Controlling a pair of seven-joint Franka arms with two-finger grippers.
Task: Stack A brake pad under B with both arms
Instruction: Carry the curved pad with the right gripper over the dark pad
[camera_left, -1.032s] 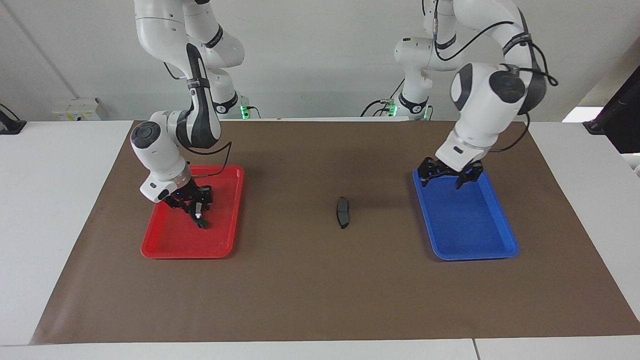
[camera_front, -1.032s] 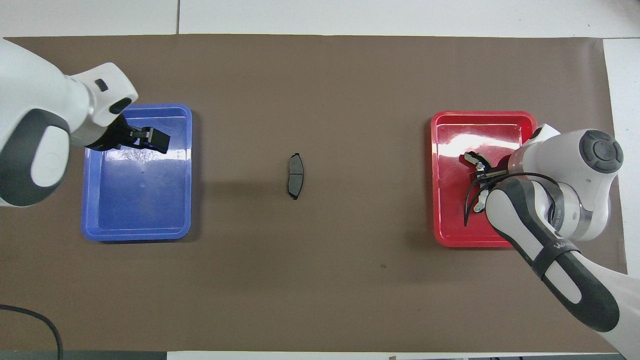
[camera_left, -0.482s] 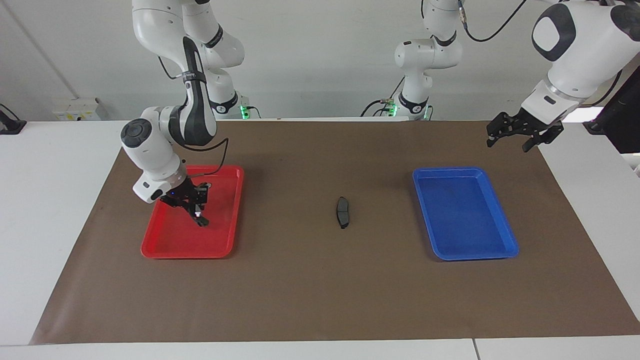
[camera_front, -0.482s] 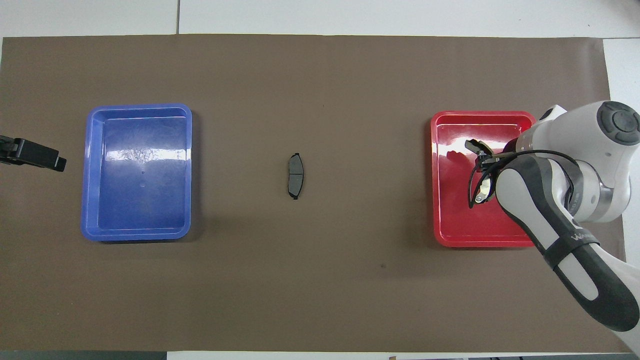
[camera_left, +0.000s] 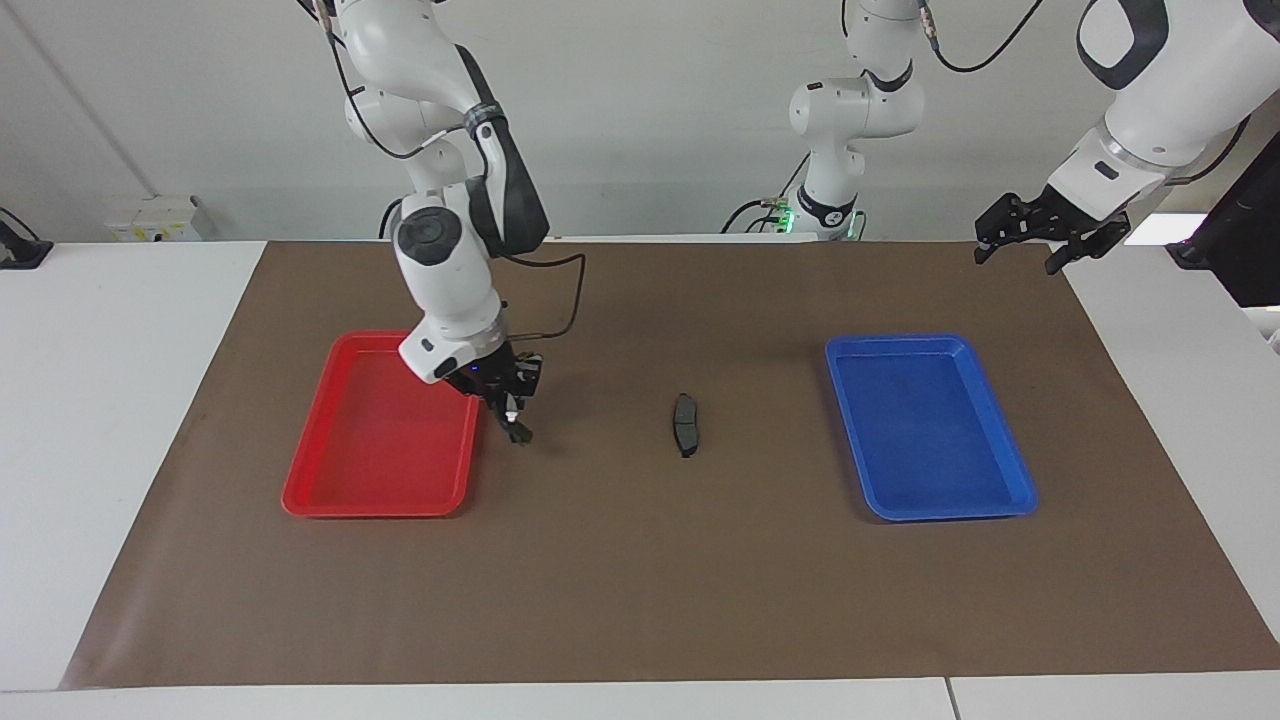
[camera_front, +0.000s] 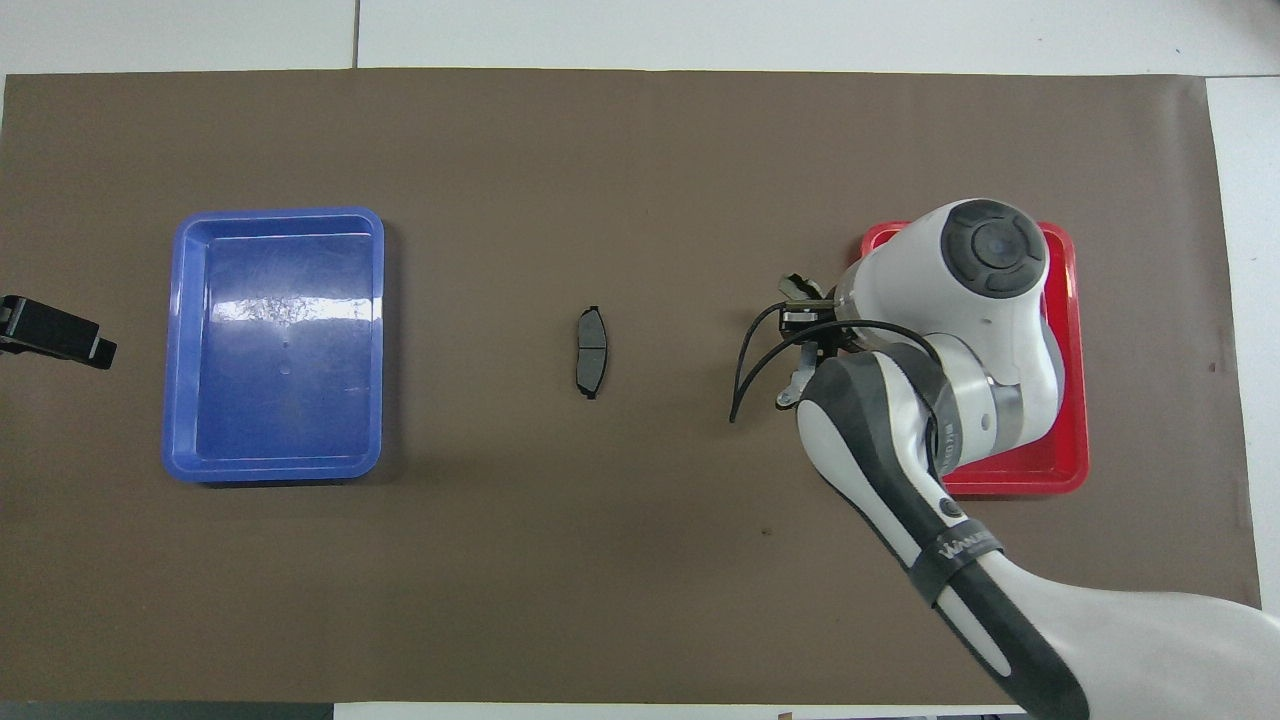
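Note:
The A brake pad (camera_left: 685, 425) (camera_front: 591, 352), short, flat and dark grey, lies alone on the brown mat midway between the two trays. My right gripper (camera_left: 512, 415) (camera_front: 800, 335) hangs low over the mat just off the red tray's inner edge, between that tray and the pad. It is shut on B (camera_left: 521, 434), a dark piece with a pale shiny spot that pokes out below the fingertips; most of it is hidden by the hand. My left gripper (camera_left: 1018, 262) (camera_front: 100, 348) is open and holds nothing, raised over the mat's edge at the left arm's end.
The red tray (camera_left: 330, 500) (camera_front: 1075, 300) sits at the right arm's end, the blue tray (camera_left: 1010, 495) (camera_front: 270, 465) at the left arm's end. Neither shows anything in it. My two white arms (camera_left: 835, 130) with green-lit bases stand at the table's robot side.
My right gripper closed on B in the red tray, lifted it out and swung toward the middle. My left gripper rose from over the blue tray out to the table's end.

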